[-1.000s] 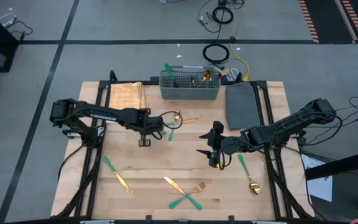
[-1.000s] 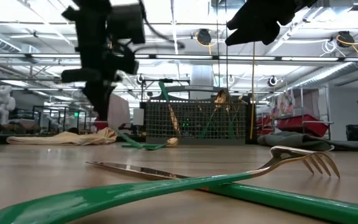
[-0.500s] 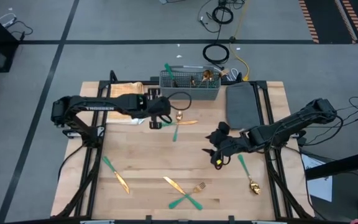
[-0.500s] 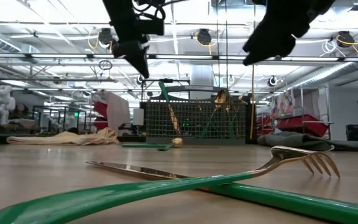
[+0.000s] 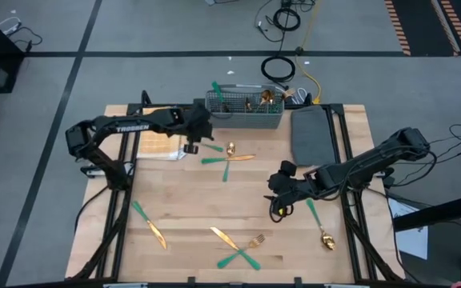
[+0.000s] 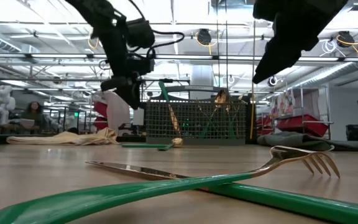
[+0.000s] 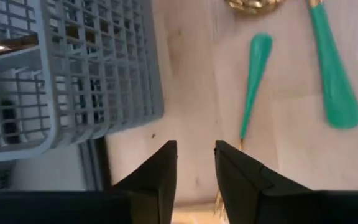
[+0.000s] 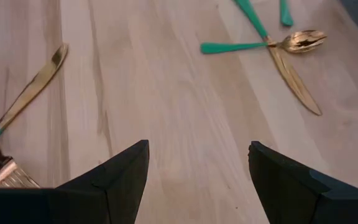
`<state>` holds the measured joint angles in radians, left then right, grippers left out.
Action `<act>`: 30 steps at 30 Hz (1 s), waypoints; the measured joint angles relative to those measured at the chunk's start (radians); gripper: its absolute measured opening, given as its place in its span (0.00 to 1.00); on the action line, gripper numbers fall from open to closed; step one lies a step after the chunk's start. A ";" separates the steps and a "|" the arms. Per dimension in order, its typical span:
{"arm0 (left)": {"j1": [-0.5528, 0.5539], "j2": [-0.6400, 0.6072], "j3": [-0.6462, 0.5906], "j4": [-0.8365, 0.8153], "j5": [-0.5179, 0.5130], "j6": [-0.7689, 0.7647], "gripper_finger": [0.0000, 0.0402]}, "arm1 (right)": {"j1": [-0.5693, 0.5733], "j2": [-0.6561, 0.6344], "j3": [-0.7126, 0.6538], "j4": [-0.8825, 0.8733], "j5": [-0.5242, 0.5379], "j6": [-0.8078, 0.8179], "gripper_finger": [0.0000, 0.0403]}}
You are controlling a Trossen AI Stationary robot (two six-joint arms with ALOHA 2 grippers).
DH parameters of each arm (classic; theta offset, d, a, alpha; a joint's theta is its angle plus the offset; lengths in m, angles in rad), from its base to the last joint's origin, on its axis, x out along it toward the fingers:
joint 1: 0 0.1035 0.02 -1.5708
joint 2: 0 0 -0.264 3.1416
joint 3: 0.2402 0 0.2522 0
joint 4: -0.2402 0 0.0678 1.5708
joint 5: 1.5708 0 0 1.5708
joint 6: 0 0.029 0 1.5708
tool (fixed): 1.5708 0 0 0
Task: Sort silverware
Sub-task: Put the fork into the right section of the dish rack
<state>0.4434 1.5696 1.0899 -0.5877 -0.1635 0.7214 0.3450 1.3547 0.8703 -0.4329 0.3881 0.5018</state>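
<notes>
The silverware (image 5: 229, 149) lies in two places: seven loose pieces on the table (image 5: 182, 200) and some more standing in the one basket (image 5: 244, 118) at 12 o'clock on the far edge. The pieces in the basket are too crowded to count. A teal handle (image 5: 216, 90) sticks out of its left end and gold heads (image 5: 267, 98) show toward its right.

Of the loose seven, three lie together between the table's middle and the basket:
- a spoon (image 8: 303, 40)
- a knife (image 8: 294, 74) whose handle crosses the spoon's
- a third handle (image 8: 284, 12) just beside them, with its head not made out

At 8 o'clock one knife (image 5: 149, 223) lies alone. At 6 o'clock a second knife (image 5: 222, 235) and a fork (image 5: 255, 239) lie with their handles crossed. At 4 o'clock there is a second spoon (image 5: 321, 226).

The left gripper (image 7: 194, 146) hangs above the table at 11 o'clock, just beside the basket's left corner. Its fingers are parted by a narrow gap and have nothing between them. The right gripper (image 8: 197, 146) is just off the table's middle toward 3 o'clock, above bare wood. Its fingers are spread wide and it holds nothing.

One tan cloth (image 5: 160, 126) lies at 10 o'clock under the left arm. One grey pad (image 5: 310, 136) lies at 2 o'clock. One person (image 6: 33, 114) sits far back in the room.
</notes>
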 joint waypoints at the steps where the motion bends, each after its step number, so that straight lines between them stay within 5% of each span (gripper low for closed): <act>1: 0.021 0.000 -0.001 0.005 0.042 0.002 0.30 | 0.000 0.005 0.000 0.000 -0.002 0.000 0.65; 8: 0.088 0.045 -0.001 -0.066 0.174 0.075 0.32 | 0.000 0.025 0.000 0.004 -0.010 -0.006 0.65; 30: 0.081 0.296 0.026 -0.013 0.105 0.212 0.32 | 0.000 0.025 0.000 0.046 -0.027 -0.049 0.65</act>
<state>0.5248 1.8660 1.1164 -0.6003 -0.0582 0.9334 0.3450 1.3800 0.8703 -0.3868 0.3611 0.4529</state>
